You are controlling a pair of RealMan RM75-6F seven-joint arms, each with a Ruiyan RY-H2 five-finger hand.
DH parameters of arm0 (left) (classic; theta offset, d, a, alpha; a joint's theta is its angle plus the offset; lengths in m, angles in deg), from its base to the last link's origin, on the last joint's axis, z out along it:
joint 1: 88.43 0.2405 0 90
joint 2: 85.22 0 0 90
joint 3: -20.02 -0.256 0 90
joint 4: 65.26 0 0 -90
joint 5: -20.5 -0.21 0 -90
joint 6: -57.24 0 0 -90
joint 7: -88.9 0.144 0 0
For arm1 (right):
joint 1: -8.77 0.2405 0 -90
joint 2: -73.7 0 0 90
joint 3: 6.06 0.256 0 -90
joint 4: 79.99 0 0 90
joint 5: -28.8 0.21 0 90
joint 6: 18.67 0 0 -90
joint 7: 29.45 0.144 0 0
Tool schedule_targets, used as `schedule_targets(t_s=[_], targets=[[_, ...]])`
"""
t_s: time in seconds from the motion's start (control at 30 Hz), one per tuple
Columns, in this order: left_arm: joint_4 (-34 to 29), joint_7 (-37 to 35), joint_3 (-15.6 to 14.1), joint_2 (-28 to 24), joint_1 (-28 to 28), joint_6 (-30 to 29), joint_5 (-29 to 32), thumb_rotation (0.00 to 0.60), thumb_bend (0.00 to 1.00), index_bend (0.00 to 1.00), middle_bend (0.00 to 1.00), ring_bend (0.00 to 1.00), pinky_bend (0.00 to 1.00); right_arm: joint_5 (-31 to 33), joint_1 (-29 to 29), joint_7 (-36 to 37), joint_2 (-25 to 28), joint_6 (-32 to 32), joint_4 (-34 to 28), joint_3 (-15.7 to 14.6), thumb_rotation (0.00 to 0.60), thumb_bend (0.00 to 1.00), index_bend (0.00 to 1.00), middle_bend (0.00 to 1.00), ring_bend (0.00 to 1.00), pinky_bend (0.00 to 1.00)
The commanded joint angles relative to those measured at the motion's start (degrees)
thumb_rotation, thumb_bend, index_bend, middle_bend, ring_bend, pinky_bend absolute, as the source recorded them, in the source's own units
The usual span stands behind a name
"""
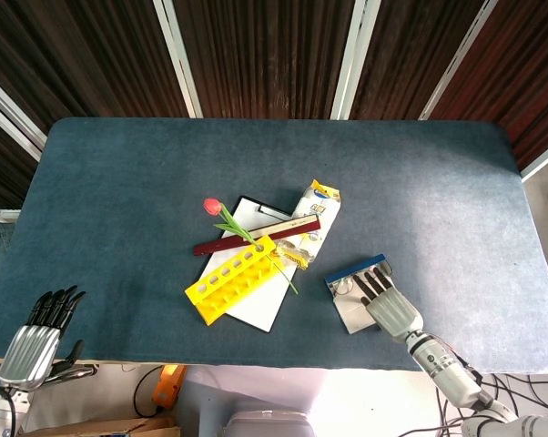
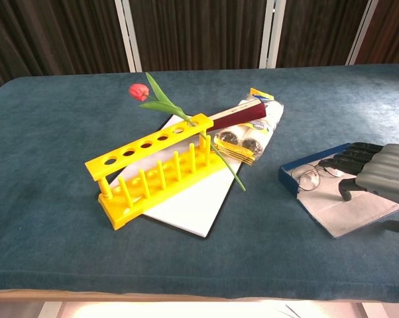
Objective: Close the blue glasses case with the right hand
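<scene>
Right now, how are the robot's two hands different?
The right hand reaches over the open blue glasses case, fingers stretched above the glasses inside; the left hand hangs at the near edge of the blue table, holding nothing. The right hand shows in both views; the left only in the head view. Both are grey with black fingers.

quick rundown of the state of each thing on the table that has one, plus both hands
blue glasses case: open, glasses inside
right hand: over the open case, fingers extended, holding nothing
left hand: at the table's near edge, holding nothing
tulip: stem through the yellow test tube rack
snack bag: sealed, lying flat
</scene>
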Motion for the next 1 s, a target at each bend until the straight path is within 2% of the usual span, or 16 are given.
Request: schedule_targets(t_s=[0.03,0.2,0.3,1.0], targets=[[0.04,-0.03,0.02,-0.01,0.02,-0.04,0.01,0.600,0.39,0.00,0.00,0.00,0.06,-0.06,-0.05,-0.30,-0.10,-0.11,-0.04,0.12,0.600,0.37,0.59,0.03,0.00,0.00],[0.05,-0.15,-0.02,-0.07,0.06,-0.17,-0.17,0.600,0.39,0.00,0.00,0.00,0.06,0.36,-0.08,-1.04,-0.08,-0.06,-0.58,0.50,0.600,0.51,0.62,0.04,0.00,0.00],[0.05,-0.13,-0.02,-0.06,0.10,-0.24,-0.20,0.600,0.39,0.00,0.00,0.00,0.06,0.26,-0.12,-1.05,0.10,-0.41,-1.01,0.76,0.600,0.54,0.63,0.05,0.00,0.00],[-0.19,0.28,0.00,-0.11,0.06,0.18,0.06,0.600,0.39,0.00,0.00,0.00,0.06,-0.06,0.14,1.48,-0.98,-1.67,-0.15,3.50,0.600,0.55,0.65,0.10,0.00,0.00]])
